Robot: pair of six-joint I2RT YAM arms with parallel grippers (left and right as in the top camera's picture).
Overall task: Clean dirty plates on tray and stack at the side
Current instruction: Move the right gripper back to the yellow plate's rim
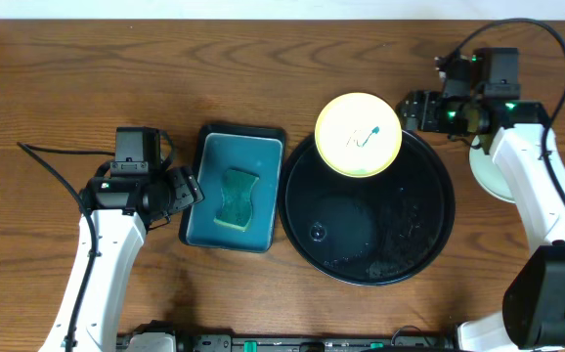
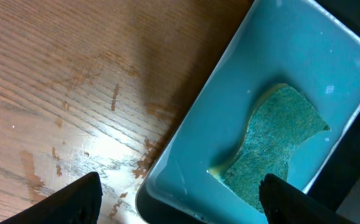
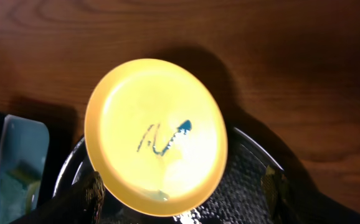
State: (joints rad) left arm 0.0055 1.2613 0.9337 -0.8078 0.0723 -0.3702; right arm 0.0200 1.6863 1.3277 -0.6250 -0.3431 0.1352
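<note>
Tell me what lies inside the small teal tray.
One sponge, green scouring face up, lies in the teal tray; nothing else shows there. The tray floor beneath the sponge is covered, so unseen.

The tray [image 1: 421, 238] is glossy teal, the plate [image 1: 359, 134] smooth, the sponge [image 1: 236, 198] coarse, the tabletop [image 1: 67, 78] wood-grain.

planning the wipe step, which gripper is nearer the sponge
Left. The left gripper hangs open just left of the teal tray, close to the sponge lying in it. The right gripper is across the table, beside the yellow plate.
</note>
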